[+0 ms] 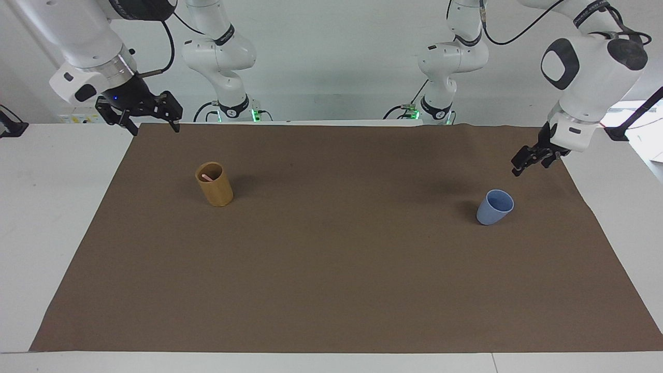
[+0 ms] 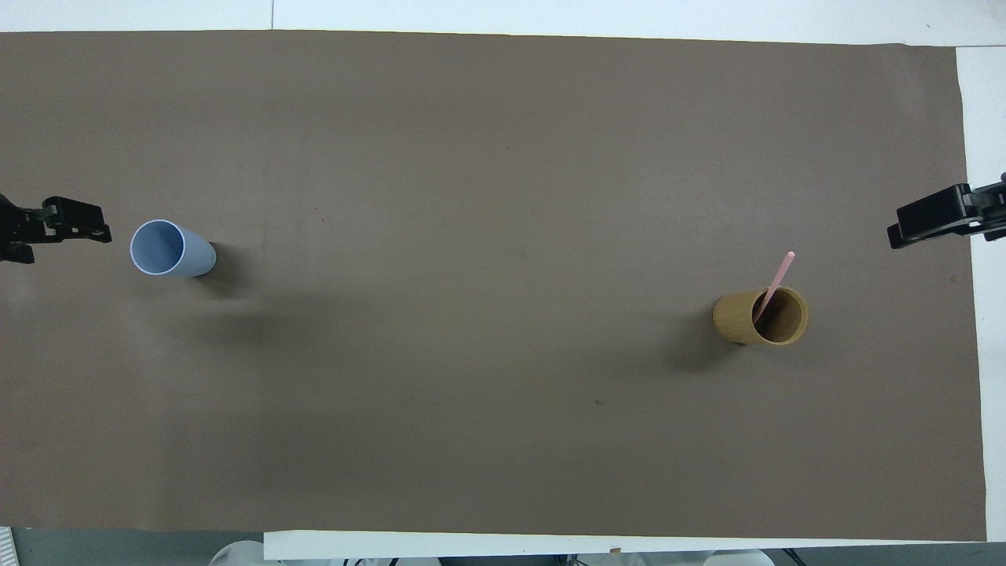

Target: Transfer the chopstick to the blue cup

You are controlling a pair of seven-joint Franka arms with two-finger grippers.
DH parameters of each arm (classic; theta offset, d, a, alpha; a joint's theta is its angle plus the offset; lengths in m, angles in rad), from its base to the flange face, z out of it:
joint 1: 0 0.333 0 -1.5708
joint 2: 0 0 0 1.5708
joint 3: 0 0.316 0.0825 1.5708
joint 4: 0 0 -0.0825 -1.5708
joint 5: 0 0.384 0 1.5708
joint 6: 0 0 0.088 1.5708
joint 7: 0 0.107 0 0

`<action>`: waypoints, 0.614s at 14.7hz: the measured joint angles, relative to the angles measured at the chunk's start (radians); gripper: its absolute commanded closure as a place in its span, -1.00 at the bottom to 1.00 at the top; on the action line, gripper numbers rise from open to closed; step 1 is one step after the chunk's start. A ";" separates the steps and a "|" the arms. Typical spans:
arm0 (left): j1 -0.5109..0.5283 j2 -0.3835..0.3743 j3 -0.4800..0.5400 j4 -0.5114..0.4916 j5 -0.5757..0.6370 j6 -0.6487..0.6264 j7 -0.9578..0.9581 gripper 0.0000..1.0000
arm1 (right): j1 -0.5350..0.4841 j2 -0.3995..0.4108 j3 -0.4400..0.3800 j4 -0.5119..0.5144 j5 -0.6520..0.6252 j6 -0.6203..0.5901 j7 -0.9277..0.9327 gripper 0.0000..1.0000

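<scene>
One pale pink chopstick (image 1: 206,177) stands leaning in the tan cup (image 1: 215,190) toward the right arm's end of the brown mat; its tip sticks out above the rim in the overhead view (image 2: 778,277). The blue cup (image 1: 495,207) stands upright and empty toward the left arm's end, and it also shows in the overhead view (image 2: 169,249). My left gripper (image 1: 529,168) is open and empty in the air, close beside the blue cup near the mat's edge (image 2: 55,236). My right gripper (image 1: 154,127) is open and empty and waits over the mat's side edge.
The brown mat (image 1: 336,248) covers most of the white table (image 1: 52,207). The tan cup (image 2: 747,318) is the only other object on it.
</scene>
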 measured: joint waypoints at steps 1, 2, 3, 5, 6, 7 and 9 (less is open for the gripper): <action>0.000 0.015 0.000 -0.027 0.000 0.045 0.000 -0.99 | 0.000 0.000 0.000 0.000 0.000 0.000 0.000 -1.00; 0.001 0.035 0.001 -0.043 0.000 0.083 0.000 -0.99 | 0.000 0.000 0.000 0.000 0.000 0.000 0.000 -1.00; 0.002 0.057 0.001 -0.049 0.000 0.110 -0.001 -0.99 | 0.000 0.000 0.000 0.000 0.000 0.000 0.000 -1.00; 0.004 0.094 0.001 -0.058 0.000 0.154 -0.001 -0.92 | 0.000 0.000 0.000 0.000 0.000 0.000 0.000 -1.00; 0.006 0.109 0.001 -0.063 0.000 0.175 -0.001 -0.32 | 0.000 0.000 0.000 0.000 0.000 0.000 0.000 -1.00; 0.007 0.119 0.001 -0.071 0.000 0.191 -0.001 0.78 | 0.000 0.000 0.000 0.000 0.000 0.000 0.000 -1.00; 0.011 0.128 0.001 -0.086 0.000 0.201 -0.005 1.00 | 0.000 0.000 0.000 0.000 0.000 0.000 0.000 -1.00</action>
